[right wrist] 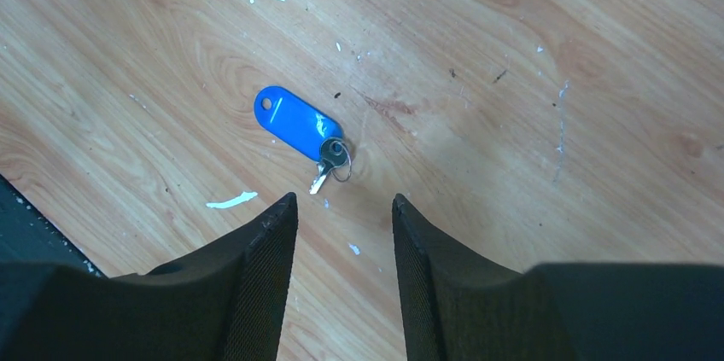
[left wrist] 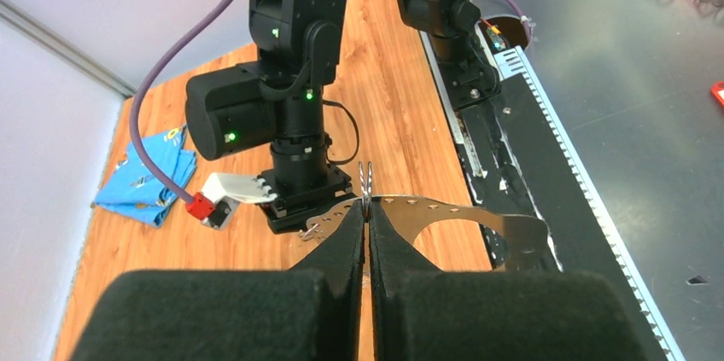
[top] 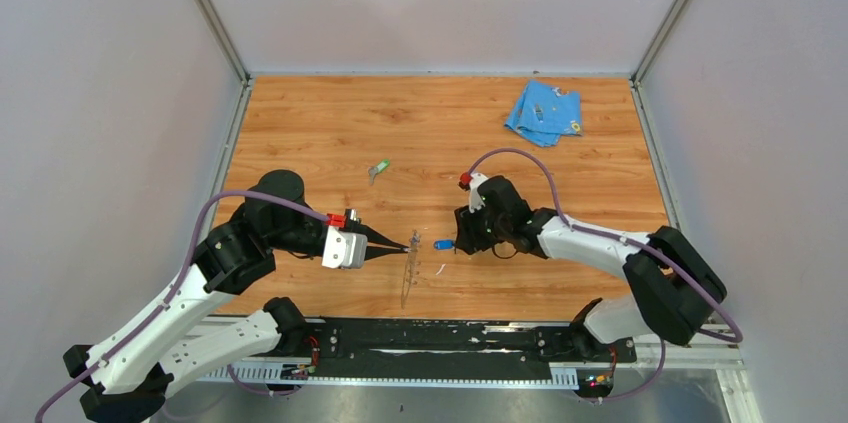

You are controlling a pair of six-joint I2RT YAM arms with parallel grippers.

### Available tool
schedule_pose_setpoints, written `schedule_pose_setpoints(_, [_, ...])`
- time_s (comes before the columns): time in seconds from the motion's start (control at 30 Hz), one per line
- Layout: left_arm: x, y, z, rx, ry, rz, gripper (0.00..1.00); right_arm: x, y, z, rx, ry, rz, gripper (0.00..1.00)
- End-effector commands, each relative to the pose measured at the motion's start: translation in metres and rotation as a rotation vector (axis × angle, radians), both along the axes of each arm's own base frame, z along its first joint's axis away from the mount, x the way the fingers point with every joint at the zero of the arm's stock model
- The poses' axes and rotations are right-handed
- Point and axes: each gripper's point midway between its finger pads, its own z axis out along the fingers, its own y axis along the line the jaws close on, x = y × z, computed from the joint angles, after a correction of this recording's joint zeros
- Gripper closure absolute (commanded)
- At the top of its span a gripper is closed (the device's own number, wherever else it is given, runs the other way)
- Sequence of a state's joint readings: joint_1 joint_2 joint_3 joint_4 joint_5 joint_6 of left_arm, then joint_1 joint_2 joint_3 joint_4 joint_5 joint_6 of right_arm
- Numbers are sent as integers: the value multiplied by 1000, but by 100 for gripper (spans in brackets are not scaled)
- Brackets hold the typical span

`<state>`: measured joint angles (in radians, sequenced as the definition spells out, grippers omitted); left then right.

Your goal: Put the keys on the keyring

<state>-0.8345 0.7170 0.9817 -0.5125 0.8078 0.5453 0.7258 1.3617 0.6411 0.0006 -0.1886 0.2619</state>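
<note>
A wooden tabletop [top: 330, 123] lies between pale walls, with two black and white robot arms reaching in from the near edge.

The left gripper [top: 412, 243] is clenched tight, its two black fingers [left wrist: 346, 237] pressed together on the large thin grey metal keyring [top: 407, 278]. From above, the keyring shows only as a faint thin line running from the fingertips towards the near edge of the table. In the left wrist view it appears as a flat grey band with a row of small holes, curving away to the right of the pinched fingers.

The right gripper [right wrist: 341, 207] points down at the table, just right of the left gripper's tips. Its jaws stand apart with bare wood between them, so it grasps nothing. The small metal key with a blue plastic oval head [right wrist: 290, 120] lies flat on the wood just beyond the fingertips. The blue key's metal blade and its tiny ring point back towards the gripper. From above, the blue key sits between the two grippers, near the held end of the keyring.

The small key with a green plastic head [top: 378, 171] lies alone farther back, to the left of centre, well apart from both grippers.

A crumpled light-blue patterned cloth [top: 543, 111] rests near the far right corner of the table.
</note>
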Motion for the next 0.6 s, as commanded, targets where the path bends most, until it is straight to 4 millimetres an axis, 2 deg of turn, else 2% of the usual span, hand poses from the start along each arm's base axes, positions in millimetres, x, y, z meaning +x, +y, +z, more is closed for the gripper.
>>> schedule_pose_setpoints(0.0, [-5,0,9,-20,-7,-16,100,-1,11,-10,36,16,30,51])
schedule_pose_setpoints(0.3, [-5,1,9,-20,-12,-14,100,-8,20,-26,73,111,33,52])
schedule_pose_setpoints(0.57, [-4,1,10,-21,-16,-13,100,-10,18,-28,86,123,23,63])
